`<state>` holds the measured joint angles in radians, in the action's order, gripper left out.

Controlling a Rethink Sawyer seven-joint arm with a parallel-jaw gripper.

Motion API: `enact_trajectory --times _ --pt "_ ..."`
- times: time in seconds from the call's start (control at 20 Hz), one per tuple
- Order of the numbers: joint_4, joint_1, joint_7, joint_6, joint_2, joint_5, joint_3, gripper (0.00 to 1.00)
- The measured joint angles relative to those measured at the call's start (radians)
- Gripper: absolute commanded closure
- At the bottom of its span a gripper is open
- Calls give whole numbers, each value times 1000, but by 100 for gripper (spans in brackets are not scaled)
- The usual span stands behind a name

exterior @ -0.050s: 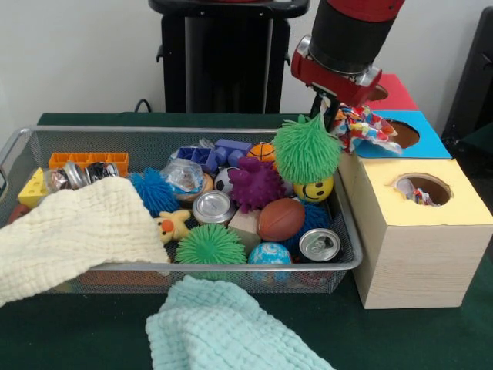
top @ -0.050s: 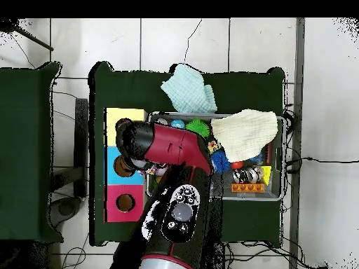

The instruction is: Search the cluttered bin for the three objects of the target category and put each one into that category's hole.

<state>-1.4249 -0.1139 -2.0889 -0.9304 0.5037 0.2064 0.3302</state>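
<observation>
Tool [exterior @ -0.050s: 330, 108]: mostly hidden. From the front only a dark stub shows under the red and black arm [exterior @ -0.050s: 347, 38], with a green spiky ball [exterior @ -0.050s: 306, 149] hanging at it and a multicoloured cloth or wrapper bunched beside it. Whether it grips either one, or how far open it is, I cannot tell. From overhead the arm covers it entirely.

Wire mesh bin [exterior @ -0.050s: 192, 137]: metal, rectangular, packed full. A cream waffle-weave cloth [exterior @ -0.050s: 77, 231] drapes over its left end and hides what lies beneath. Visible contents: purple spiky ball [exterior @ -0.050s: 254, 185], blue spiky ball [exterior @ -0.050s: 154, 191], a second green spiky ball [exterior @ -0.050s: 210, 245], brown toy football [exterior @ -0.050s: 281, 219], yellow smiley ball [exterior @ -0.050s: 314, 190], two tin cans [exterior @ -0.050s: 212, 206], yellow rubber duck [exterior @ -0.050s: 173, 226], cheese wedge [exterior @ -0.050s: 32, 189].

Pale blue-green cloth [exterior @ -0.050s: 223, 327]: crumpled on the green worktop [exterior @ -0.050s: 431, 339] in front of the bin, cut off by the lower edge.

Box with holes [exterior @ -0.050s: 420, 254]: wooden, just beside the bin, tops yellow, blue, red. Something coloured lies inside the yellow hole [exterior @ -0.050s: 421, 189], too small to identify. The red section is largely concealed by the arm in front; overhead shows its round hole [top @ -0.050s: 125, 203] plainly.
</observation>
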Motion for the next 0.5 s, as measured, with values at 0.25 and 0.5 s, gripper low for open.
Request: enact_trajectory --times 0.25,0.5 --pt "33 0 0 -5 -1 0 0 100" --pt "58 -1 0 -8 6 0 0 100"
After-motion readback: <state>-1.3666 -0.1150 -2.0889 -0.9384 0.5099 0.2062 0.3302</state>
